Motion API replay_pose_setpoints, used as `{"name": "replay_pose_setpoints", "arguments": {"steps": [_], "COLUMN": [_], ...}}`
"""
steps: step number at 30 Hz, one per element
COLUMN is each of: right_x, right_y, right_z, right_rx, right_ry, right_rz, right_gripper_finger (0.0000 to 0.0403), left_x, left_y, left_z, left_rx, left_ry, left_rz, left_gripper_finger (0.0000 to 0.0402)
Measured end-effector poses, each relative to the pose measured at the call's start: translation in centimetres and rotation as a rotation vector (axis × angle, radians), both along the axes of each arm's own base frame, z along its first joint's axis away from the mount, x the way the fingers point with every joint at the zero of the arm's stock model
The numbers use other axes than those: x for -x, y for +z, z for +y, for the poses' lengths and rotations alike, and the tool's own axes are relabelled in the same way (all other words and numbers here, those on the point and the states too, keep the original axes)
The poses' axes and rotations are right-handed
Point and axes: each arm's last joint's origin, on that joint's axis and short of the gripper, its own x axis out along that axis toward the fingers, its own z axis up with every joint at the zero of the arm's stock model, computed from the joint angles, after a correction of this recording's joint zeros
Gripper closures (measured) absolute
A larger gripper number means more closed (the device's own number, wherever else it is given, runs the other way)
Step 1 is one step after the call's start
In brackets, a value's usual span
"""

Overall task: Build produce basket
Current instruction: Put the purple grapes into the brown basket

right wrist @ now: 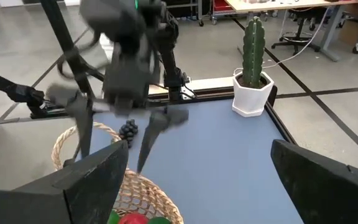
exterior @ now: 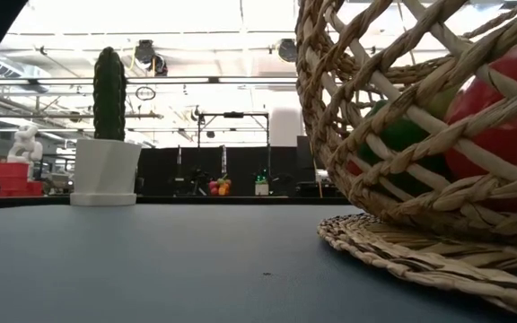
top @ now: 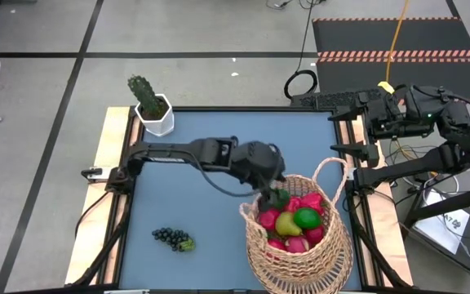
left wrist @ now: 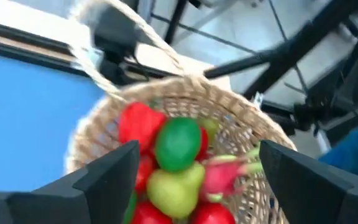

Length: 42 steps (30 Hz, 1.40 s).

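Blue table (top: 202, 204), left gripper (top: 269, 193) jaws spread above basket (top: 300, 253), produce (top: 296, 222) below

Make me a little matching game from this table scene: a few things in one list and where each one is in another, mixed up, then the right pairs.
Things:
1. grape bunch
2. cactus pot
3. green lime
4. left gripper

Places:
A. at the table's far corner, on the left arm's side
B. on top of the fruit pile in the basket
C. lying alone on the blue mat, outside the basket
D. open, hanging over the basket's rim

Pairs: 1-C, 2-A, 3-B, 4-D
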Motion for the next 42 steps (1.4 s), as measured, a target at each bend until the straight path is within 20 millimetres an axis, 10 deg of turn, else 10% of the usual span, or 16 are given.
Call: {"name": "replay_pose_setpoints", "arguments": {"steps": [15,30,42], "right_x": [0.0,-1.6,-3.4], "right_y": [0.0,-0.4,0.0], "right_z": [0.0,-0.3,-0.5], "right_rx": [0.001,-0.005,-0.154], "right_ry": [-0.004,-0.087,-0.189], "right_rz": [0.001,0.041,-0.020], "right_gripper_finger": [0.0014,0.0014,0.0014], "left_x": [9.5,13.3,14.8], "left_y": [5.0,1.1,-7.7], "left_z": [1.3,-5.6,-11.5], "left_rx": [-0.072,-0.017,0.265], "left_ry": [0.152,0.277,0.542], "left_rz": [0.228,0.645,1.123], "left_gripper_finger": [0.0127,0.0200,0.0270]}}
